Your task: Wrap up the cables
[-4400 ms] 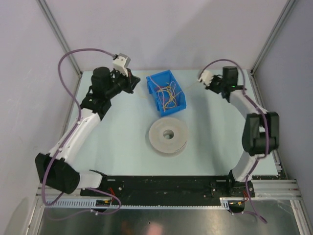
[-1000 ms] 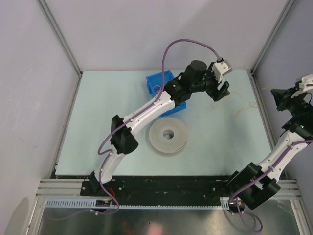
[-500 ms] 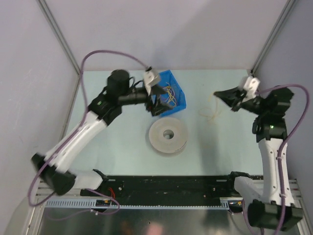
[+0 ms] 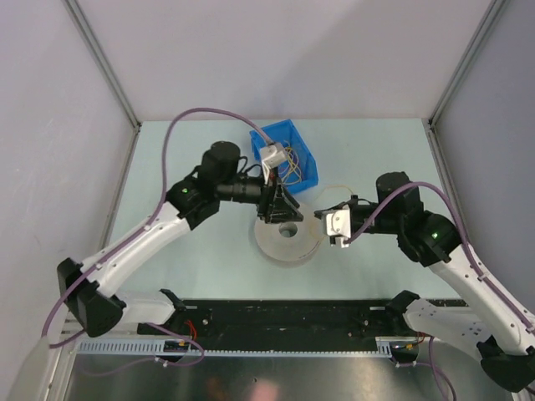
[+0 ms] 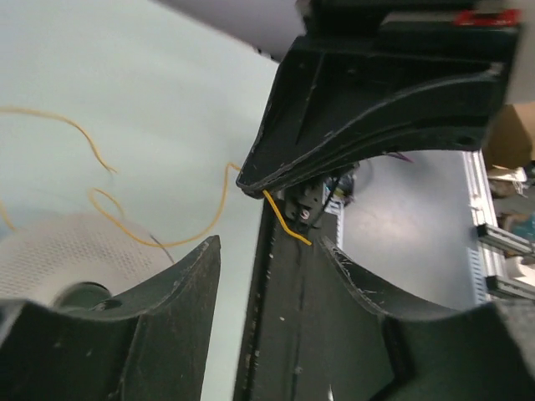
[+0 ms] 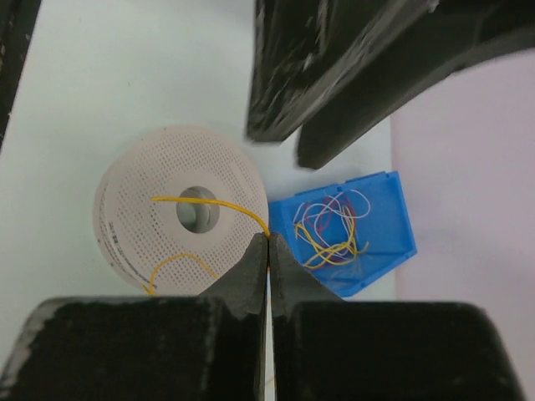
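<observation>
Lab cell: grey panels (image 4: 276,58), aluminium posts (image 4: 101,60).

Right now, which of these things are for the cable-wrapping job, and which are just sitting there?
For the job: yellow cable, pinched in the right tool; white spool; left tool near the spool; spare cables in the blue bin.
Just there: mauve hoses on the arms; black rail at the table's near edge.

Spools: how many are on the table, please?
1. The spool lies flat at the middle of the top view, on the near side of the bin. None appears hidden.
</observation>
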You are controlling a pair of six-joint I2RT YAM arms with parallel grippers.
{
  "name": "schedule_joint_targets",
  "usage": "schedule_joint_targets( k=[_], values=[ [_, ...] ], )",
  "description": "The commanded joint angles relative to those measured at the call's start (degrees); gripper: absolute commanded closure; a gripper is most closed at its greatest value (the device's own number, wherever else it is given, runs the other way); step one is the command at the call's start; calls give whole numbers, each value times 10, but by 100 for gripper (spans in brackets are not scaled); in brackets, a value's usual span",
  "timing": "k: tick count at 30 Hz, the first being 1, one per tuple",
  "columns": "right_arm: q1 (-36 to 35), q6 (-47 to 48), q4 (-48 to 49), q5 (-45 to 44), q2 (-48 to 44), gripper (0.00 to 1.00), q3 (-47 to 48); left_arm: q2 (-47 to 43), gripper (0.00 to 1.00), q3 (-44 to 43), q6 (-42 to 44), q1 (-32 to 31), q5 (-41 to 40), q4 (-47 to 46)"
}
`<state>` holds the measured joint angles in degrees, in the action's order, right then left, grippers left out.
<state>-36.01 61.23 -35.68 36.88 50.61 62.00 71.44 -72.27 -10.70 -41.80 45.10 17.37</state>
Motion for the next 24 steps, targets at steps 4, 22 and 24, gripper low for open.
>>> schedule_joint_targets(
  k=[4, 22, 24],
  values=[
    [-91, 41, 3, -161, -1, 100, -2, 32, 54, 8, -95, -29, 1, -3],
    [-150, 48, 24, -205, -1, 100, -14, 62, 67, 21, -97, -49, -14, -11],
    [-153, 49, 22, -205, -2, 100, -14, 63, 78, 17, -93, -49, -15, -12]
  ],
)
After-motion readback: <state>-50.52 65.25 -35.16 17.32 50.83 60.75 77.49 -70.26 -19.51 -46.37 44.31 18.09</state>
